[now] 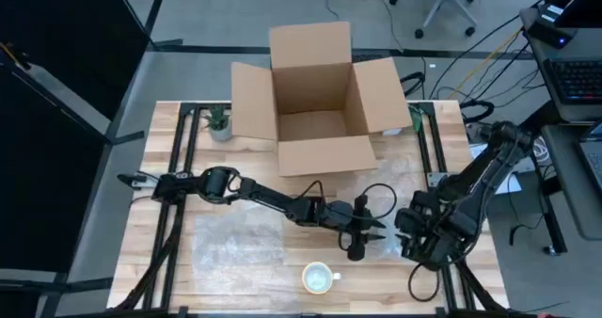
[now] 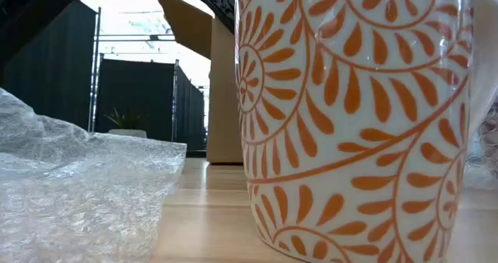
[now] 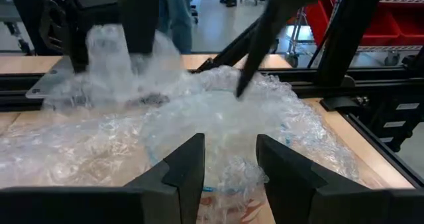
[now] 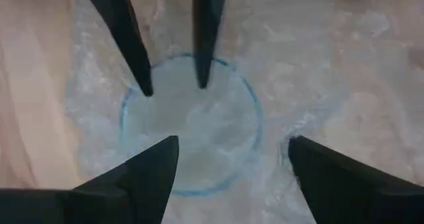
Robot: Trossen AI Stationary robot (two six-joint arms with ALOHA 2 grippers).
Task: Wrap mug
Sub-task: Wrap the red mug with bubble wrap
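Nearest the front edge of the table (image 1: 160, 167), a white mug (image 1: 318, 278) patterned with orange leaves stands upright, by itself, touched by neither arm; the low view is filled by its side. Just left of it a sheet of bubble wrap (image 1: 237, 241) lies flat on the wood. Behind the mug, right of centre, the two grippers meet over a second, crumpled sheet of wrap (image 1: 388, 245). Reaching in from the left side, the left gripper (image 1: 360, 246) points roughly level over this sheet with its fingers (image 3: 189, 166) spread, nothing between them. Close beside it the right gripper (image 1: 406, 235) hangs over the same sheet, jaws wide apart, and its wrist view shows the round blue-rimmed top of a second mug under the plastic, the left arm's fingertips touching down on it. Farther back an open cardboard box (image 1: 315, 102) sits at the table's rear, flaps out, with a small potted plant (image 1: 218, 122) to its left.
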